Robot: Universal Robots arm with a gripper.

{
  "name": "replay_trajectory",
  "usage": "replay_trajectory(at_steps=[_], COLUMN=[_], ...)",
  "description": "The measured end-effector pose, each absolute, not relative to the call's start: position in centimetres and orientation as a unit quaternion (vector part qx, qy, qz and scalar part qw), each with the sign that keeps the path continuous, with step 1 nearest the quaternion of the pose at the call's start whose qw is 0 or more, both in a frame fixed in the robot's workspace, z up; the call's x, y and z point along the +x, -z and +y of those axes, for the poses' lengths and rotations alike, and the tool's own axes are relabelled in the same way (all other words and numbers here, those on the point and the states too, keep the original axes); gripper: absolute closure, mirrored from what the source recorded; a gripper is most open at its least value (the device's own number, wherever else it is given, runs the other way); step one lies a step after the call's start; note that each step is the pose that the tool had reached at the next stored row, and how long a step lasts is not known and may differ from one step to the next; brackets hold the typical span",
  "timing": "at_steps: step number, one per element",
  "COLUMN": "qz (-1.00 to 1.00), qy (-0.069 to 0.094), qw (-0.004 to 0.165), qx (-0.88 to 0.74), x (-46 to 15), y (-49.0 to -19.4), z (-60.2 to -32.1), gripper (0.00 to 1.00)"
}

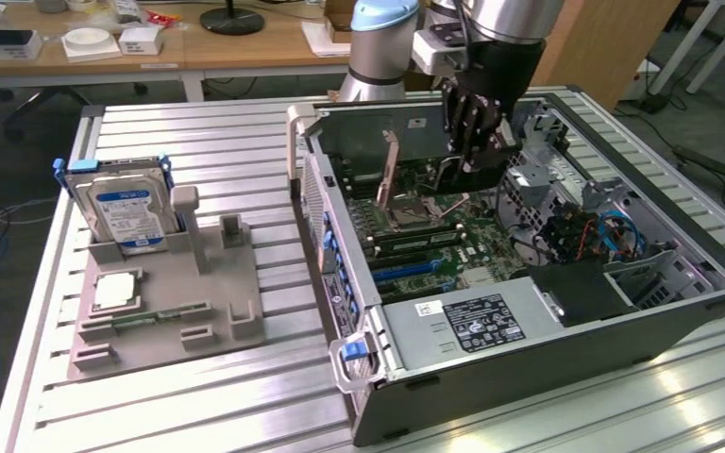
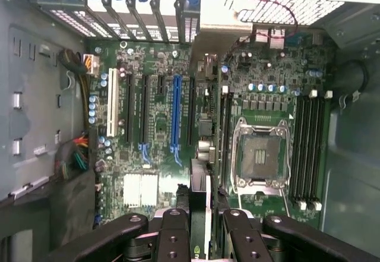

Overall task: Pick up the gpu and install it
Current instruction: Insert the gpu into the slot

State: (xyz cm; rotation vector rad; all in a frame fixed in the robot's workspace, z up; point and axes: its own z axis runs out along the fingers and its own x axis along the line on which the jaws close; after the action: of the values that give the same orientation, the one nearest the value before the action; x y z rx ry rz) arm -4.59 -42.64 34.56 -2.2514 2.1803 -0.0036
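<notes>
gripper (image 2: 203,229) seems clamped on the gpu (image 2: 200,182), edge-on above the motherboard (image 2: 154,125); light, stiff, fragile, so grip bare edges.

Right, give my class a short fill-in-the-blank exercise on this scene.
The silver, blue-labelled hard drive stands at the exterior view's ____.
The black claw grips the thin, flat green gpu card inside the open grey computer ____.
The square metal processor socket is ____.
Missing words: left; case; empty.
</notes>
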Motion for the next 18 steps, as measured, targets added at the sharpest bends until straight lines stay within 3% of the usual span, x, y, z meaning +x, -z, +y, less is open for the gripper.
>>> replay_trajectory(at_steps=[18], qz=[0.696], qy=[0.001], qw=[0.004], qx=[-0.718], x=[-6.5], y=[-32.4], z=[-42.9], gripper=[0.73])
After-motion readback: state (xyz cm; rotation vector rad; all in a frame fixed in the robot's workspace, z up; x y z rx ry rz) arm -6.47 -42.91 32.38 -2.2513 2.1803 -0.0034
